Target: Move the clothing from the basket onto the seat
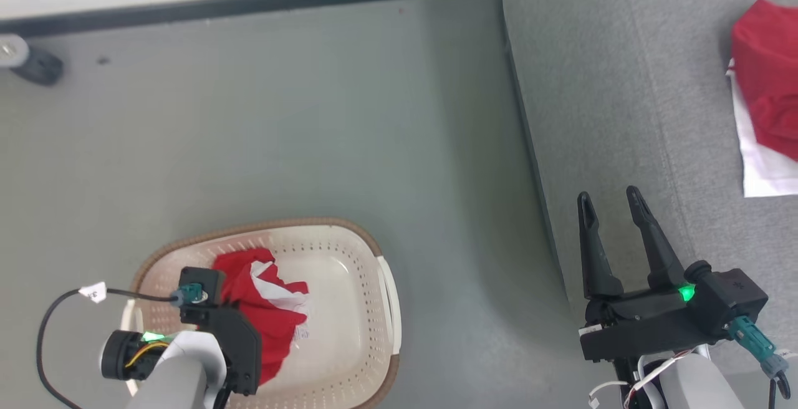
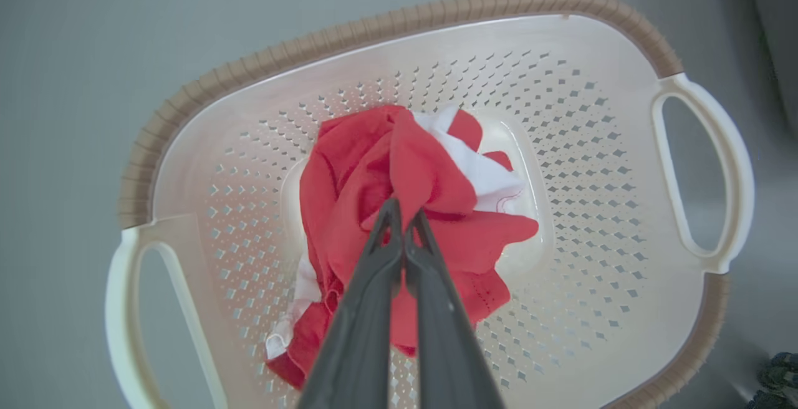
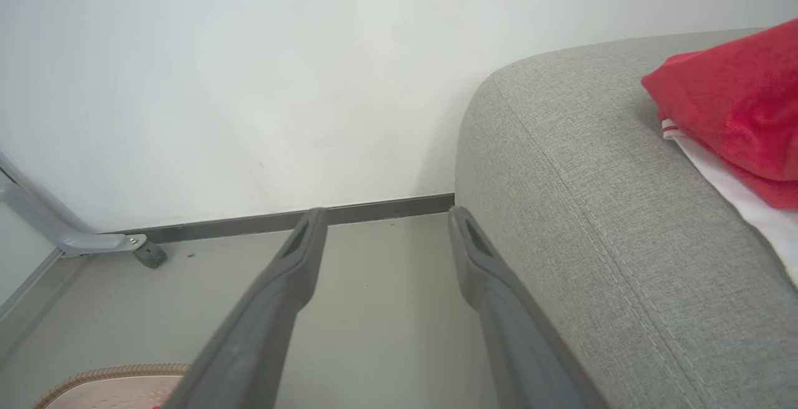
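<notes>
Left claw [image 2: 404, 212]: long dark fingers pressed together, tips nipping a raised fold of the clothing [image 2: 374, 166], a crumpled red piece with white parts. The fabric bunches up to the tips and drapes away on both sides of the fingers. The clothing sits inside the basket [image 2: 386, 25], over the middle of its bottom. Perforated cream walls ring the claw, with the brown rim beyond and one loop handle off to either side of the fingers. The basket stands on grey floor [image 1: 312, 122]. Right claw [image 1: 609, 197]: fingers spread wide with nothing between them, held over the edge of the seat [image 1: 623, 85], well apart from the basket. In the right wrist view the cushion's rounded edge and stitched seam run just right of the claw's right-hand finger, and floor and a dark skirting strip [image 3: 386, 207] lie ahead between the fingers. A second garment [image 1: 764, 78], red over white, lies on the seat ahead and to the right of the right claw, not touching it. A small dark caster [image 1: 37, 66] sits by the wall, far ahead of the left claw.
</notes>
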Motion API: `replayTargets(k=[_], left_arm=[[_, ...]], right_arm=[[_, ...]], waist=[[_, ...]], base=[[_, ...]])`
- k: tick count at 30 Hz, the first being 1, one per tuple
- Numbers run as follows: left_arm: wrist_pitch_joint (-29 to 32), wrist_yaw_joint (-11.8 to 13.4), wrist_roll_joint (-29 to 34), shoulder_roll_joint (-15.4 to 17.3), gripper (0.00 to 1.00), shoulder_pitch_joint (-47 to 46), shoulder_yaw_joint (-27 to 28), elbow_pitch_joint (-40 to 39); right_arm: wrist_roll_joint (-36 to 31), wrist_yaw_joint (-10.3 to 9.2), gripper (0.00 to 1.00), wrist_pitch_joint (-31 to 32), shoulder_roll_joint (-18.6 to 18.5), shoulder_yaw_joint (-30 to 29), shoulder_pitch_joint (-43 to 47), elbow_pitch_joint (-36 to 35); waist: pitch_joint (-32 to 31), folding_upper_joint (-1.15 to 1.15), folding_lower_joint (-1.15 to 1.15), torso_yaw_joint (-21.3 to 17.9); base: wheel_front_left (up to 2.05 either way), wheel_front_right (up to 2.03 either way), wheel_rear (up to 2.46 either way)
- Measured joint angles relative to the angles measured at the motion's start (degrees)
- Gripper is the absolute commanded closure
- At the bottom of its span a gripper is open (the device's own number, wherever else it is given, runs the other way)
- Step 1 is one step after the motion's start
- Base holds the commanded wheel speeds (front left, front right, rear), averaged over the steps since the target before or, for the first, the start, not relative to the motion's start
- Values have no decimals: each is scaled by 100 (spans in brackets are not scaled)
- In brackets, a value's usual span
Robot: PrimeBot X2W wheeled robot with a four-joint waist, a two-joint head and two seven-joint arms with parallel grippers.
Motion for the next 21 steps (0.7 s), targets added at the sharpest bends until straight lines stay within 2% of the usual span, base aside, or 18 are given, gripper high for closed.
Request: replayTargets(k=[21], left_arm=[[-883,-144,312,-171,100,799,-513,-229]], right_arm=[[89,0,0,1,15,-140,793,517]], waist=[[-1718,0,0,334]], base=[[0,0,0]])
